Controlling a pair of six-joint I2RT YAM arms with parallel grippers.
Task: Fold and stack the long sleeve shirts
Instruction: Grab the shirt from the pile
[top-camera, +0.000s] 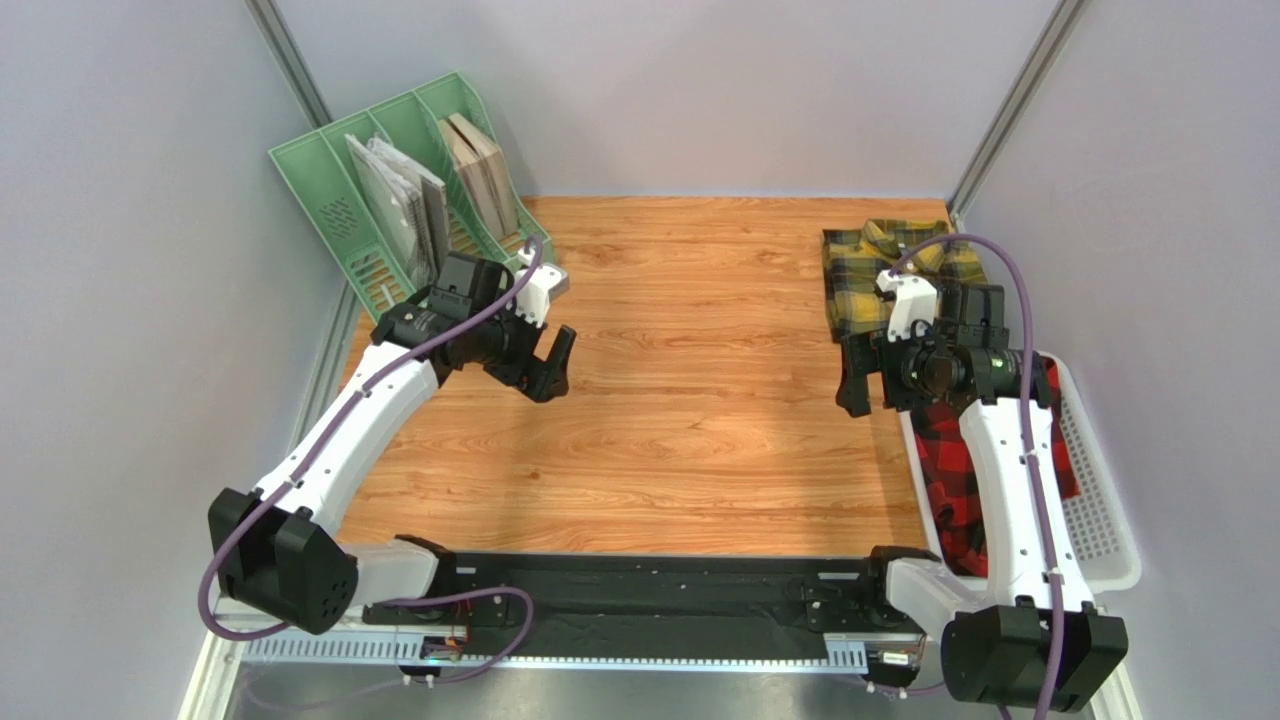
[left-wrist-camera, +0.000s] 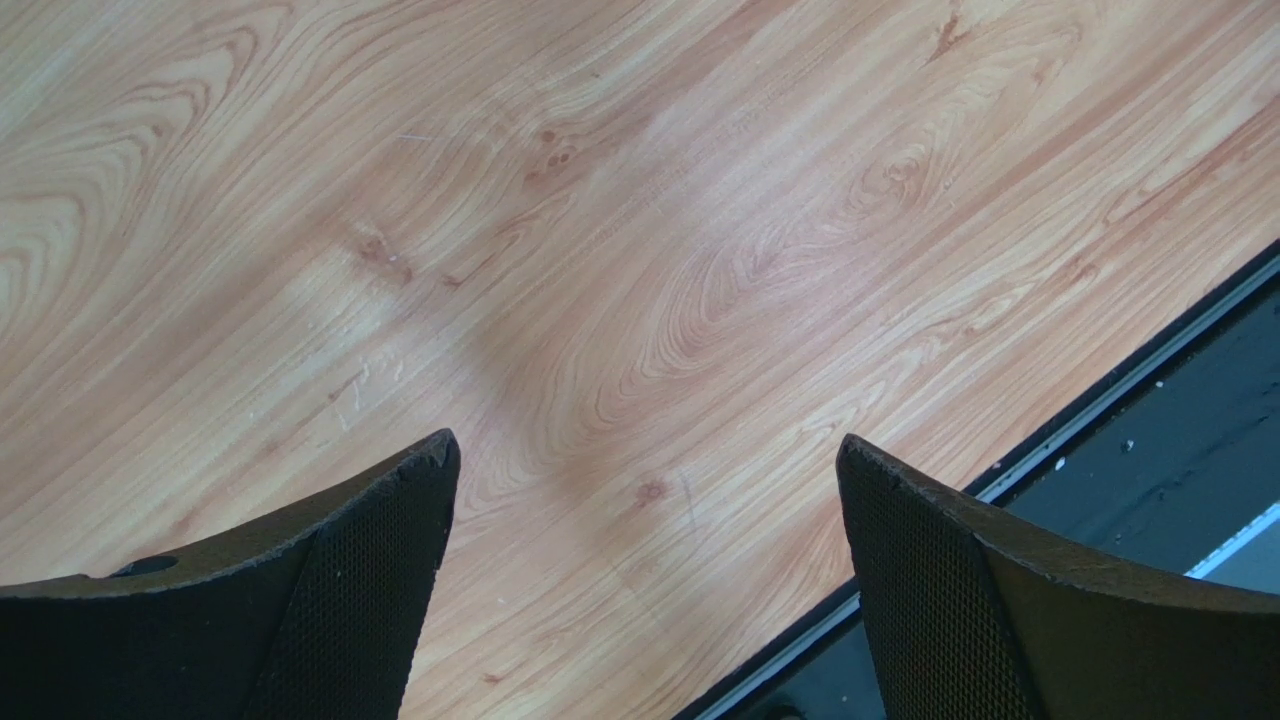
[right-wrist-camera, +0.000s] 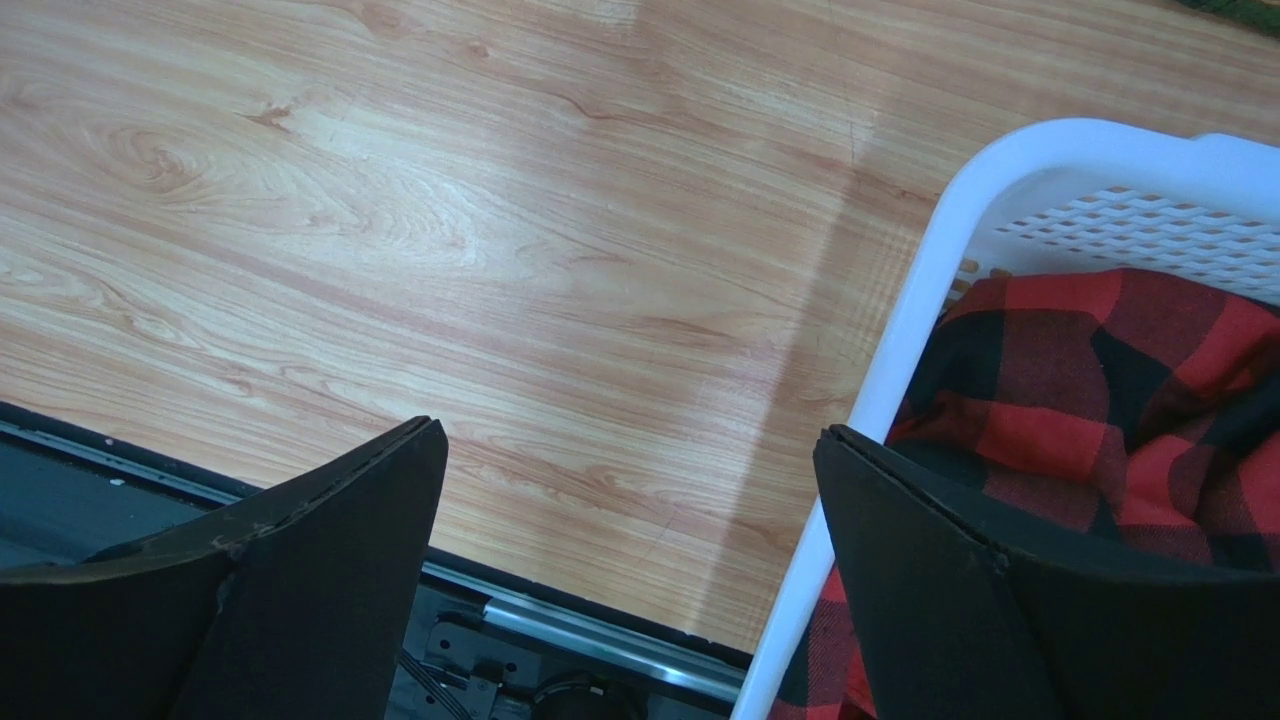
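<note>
Red-and-black shirt (top-camera: 944, 483): from above, my right arm (top-camera: 1010, 495) lies across its middle; only strips on either side show, and no lettering can be read.
Same shirt, right wrist view: cut by the right edge, its lower part behind my right fingers (right-wrist-camera: 962, 600).
Yellow-and-green shirt (top-camera: 864, 278): near edge behind my right wrist; collar and buttons too small to tell.
White basket (top-camera: 1104, 525): near end behind my arm; one corner only in the wrist view.
Green rack (top-camera: 338, 210): lower front behind my left wrist; contents too small to identify.
Left fingers (left-wrist-camera: 301, 600): cut off by the bottom edge.
</note>
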